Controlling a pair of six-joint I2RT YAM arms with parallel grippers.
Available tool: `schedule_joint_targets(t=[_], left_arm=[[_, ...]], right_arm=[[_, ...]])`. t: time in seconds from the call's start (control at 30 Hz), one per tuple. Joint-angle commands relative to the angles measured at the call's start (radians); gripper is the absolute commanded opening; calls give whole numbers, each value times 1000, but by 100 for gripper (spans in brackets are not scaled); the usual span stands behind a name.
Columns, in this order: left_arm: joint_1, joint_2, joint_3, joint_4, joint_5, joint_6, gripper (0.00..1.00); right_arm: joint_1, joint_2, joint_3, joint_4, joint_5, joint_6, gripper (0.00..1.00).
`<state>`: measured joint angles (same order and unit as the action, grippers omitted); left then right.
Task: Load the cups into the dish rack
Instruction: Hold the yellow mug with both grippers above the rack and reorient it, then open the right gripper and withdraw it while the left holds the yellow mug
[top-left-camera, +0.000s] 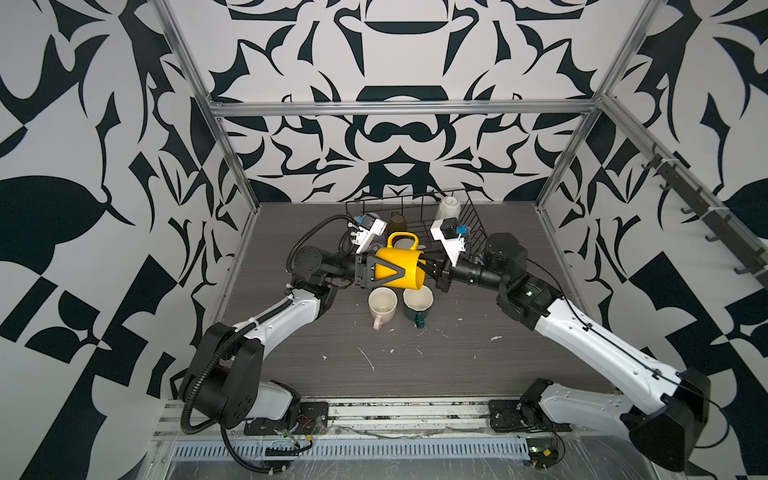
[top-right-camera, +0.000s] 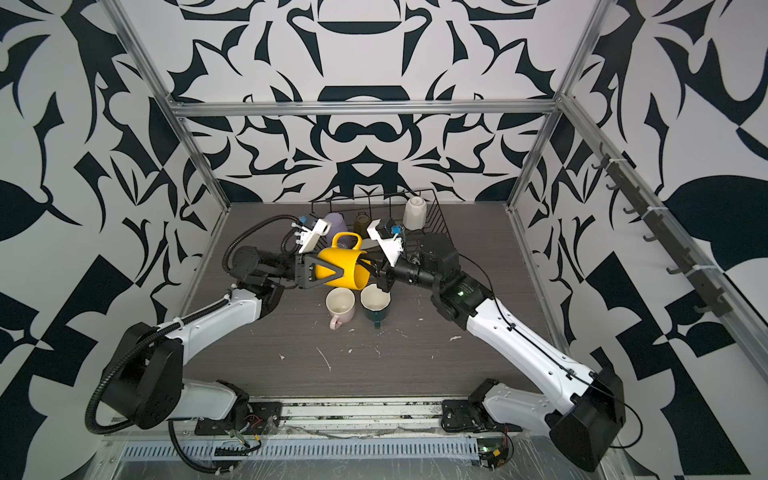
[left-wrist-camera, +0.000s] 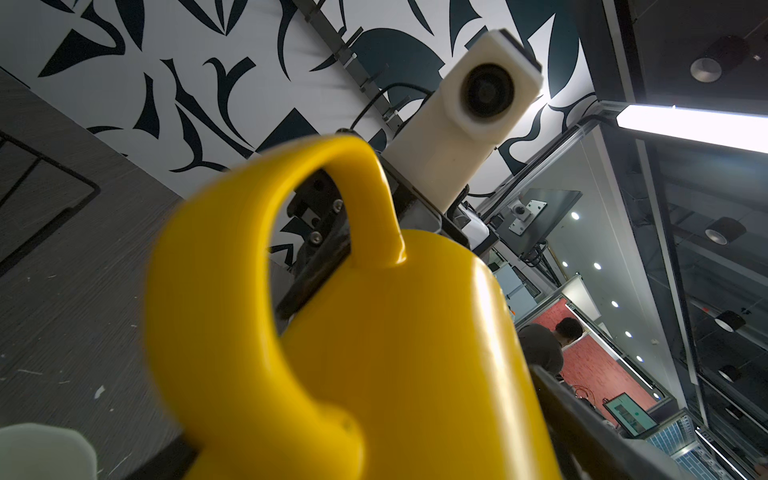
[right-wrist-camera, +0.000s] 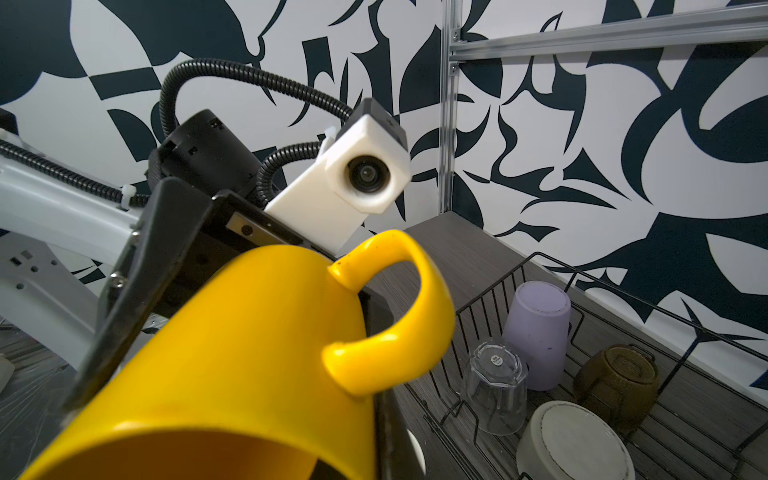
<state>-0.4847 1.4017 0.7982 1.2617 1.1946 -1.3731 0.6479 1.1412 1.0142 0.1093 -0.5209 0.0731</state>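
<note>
Yellow mug (top-left-camera: 411, 259) is hanging on its side above the table (top-left-camera: 415, 365), handle pointing to 12 o'clock at the dish rack (top-left-camera: 469, 220). Right gripper (top-left-camera: 430, 268) is pinching the rim, jaws nearly closed. Left gripper (top-left-camera: 395, 272) is straddling the body, jaws wide; whether it's pressing, I cannot tell. Five are sitting inverted in the rack: lilac tumbler (right-wrist-camera: 538, 332), clear glass (right-wrist-camera: 494, 386), olive glass (right-wrist-camera: 617, 382), cream cup (right-wrist-camera: 573, 440), white faceted mug (top-left-camera: 449, 208). Pink mug (top-left-camera: 382, 305) and dark green mug (top-left-camera: 417, 305) are waiting at 6 o'clock. Three to go, I'd judge.
</note>
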Motion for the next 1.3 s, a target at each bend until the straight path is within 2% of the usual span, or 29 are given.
schedule_joint_targets(t=[0.0,0.07,0.17,0.37,0.47,0.57,0.8,0.93,1.07,1.2,1.27], left_arm=[[-15,-28,25,87,33,-18,88],[-15,-26,29,90,30,-18,84],[-15,-23,37,91,28,-18,69],[-14,-20,48,90,19,-26,29],[-11,-18,53,84,13,-27,12],[0,-19,58,69,0,-25,0],[44,-31,65,3,-27,3,0],[61,-58,75,-144,-45,96,0],[68,-118,123,-560,-106,367,0],[69,-189,259,-1171,-296,761,0],[69,-184,318,-1325,-371,836,0]], right_arm=[[-14,-1,28,106,42,22,0],[-14,-4,22,100,42,24,0],[-14,-8,12,92,43,26,0],[-14,-13,-1,87,45,51,0],[-14,-26,-7,79,63,64,12],[-17,-52,-20,75,85,84,25],[-37,-138,-41,-3,142,120,39],[-55,-198,-45,-98,214,132,46],[-81,-249,-24,-239,327,135,47],[-166,-242,24,-404,412,161,47],[-243,-214,50,-480,425,179,46]])
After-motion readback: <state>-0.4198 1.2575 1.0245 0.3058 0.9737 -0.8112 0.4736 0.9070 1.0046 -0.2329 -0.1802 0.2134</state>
